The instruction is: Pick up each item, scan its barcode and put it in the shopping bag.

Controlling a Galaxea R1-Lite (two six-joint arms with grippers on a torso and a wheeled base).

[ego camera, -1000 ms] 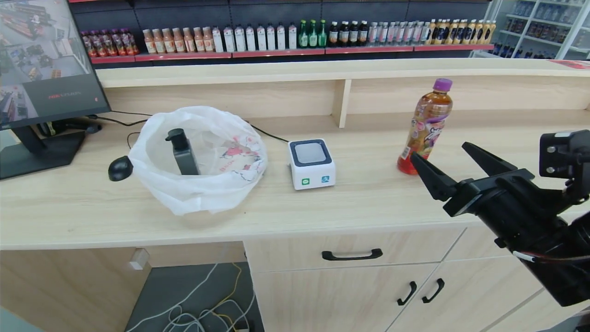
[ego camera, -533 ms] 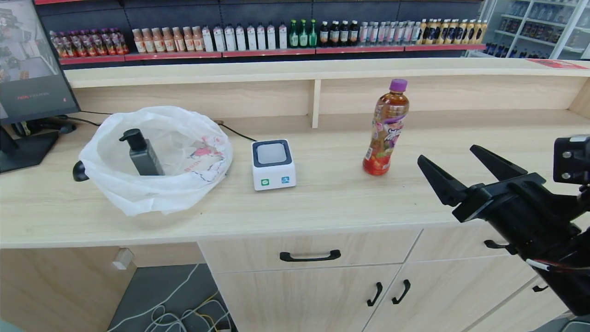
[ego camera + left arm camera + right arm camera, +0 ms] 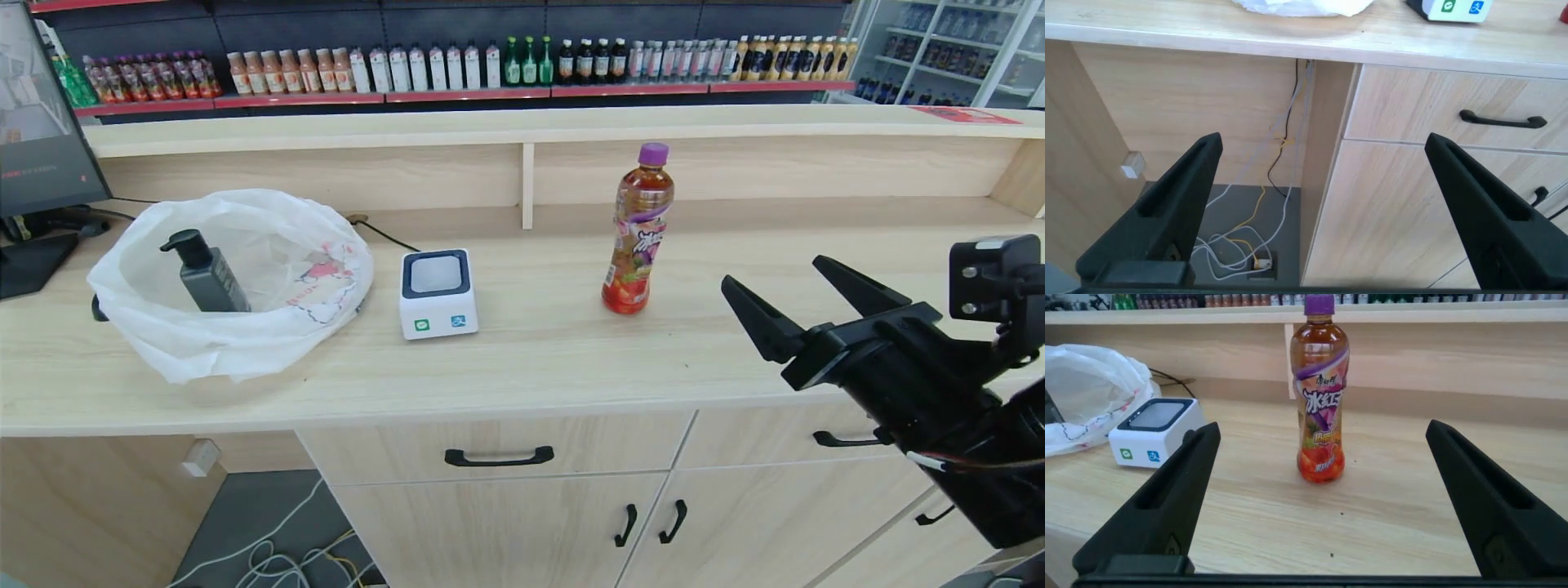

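Observation:
An orange drink bottle [image 3: 638, 229] with a purple cap stands upright on the wooden counter [image 3: 531, 359]; it also faces the right wrist camera [image 3: 1320, 392]. My right gripper [image 3: 804, 296] is open, hovering to the right of the bottle and apart from it, fingers pointing toward it. The white scanner box [image 3: 438, 293] sits mid-counter. Left of it, the white shopping bag [image 3: 237, 278] holds a dark pump bottle [image 3: 204, 273]. My left gripper [image 3: 1323, 204] is open just above counter height, facing the cabinet front.
A monitor [image 3: 41, 106] and its stand occupy the far left. A raised shelf [image 3: 522, 131] runs along the counter's back, with stocked drink shelves behind. Drawers and cupboard doors [image 3: 498, 457] lie under the counter; loose cables [image 3: 1249, 245] hang in the open bay.
The head camera has swung to the right, so the whole scene shifted left. The right gripper stays open near the bottle; nothing on the counter has moved.

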